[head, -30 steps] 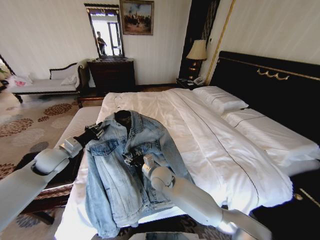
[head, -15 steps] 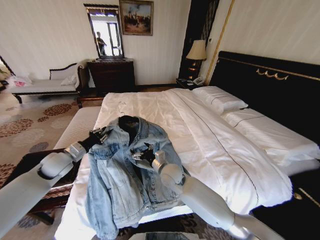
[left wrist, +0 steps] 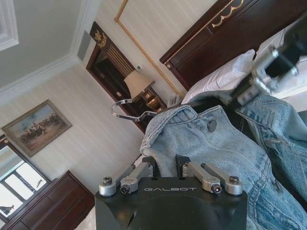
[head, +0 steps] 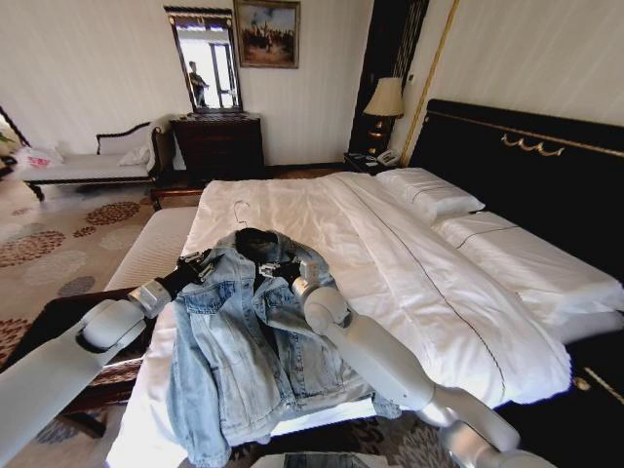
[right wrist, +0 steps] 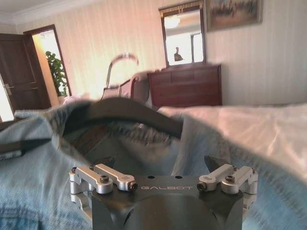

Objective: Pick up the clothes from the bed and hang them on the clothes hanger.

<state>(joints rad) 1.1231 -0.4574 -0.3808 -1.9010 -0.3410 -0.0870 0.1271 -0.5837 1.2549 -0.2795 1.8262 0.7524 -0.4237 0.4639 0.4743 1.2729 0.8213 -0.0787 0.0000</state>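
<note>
Faded blue denim jacket [head: 244, 331] on black hanger [head: 255, 238], atop white bed [head: 409, 283].

The word "GALBOT" stood in pale capital letters on the black housing of the left gripper [left wrist: 164, 168], on the face between its two silver finger linkages, read in the left wrist view. The same word "GALBOT" stood on the black housing of the right gripper [right wrist: 162, 165], again centred between the linkages, in the right wrist view. No other lettering could be read.
</note>
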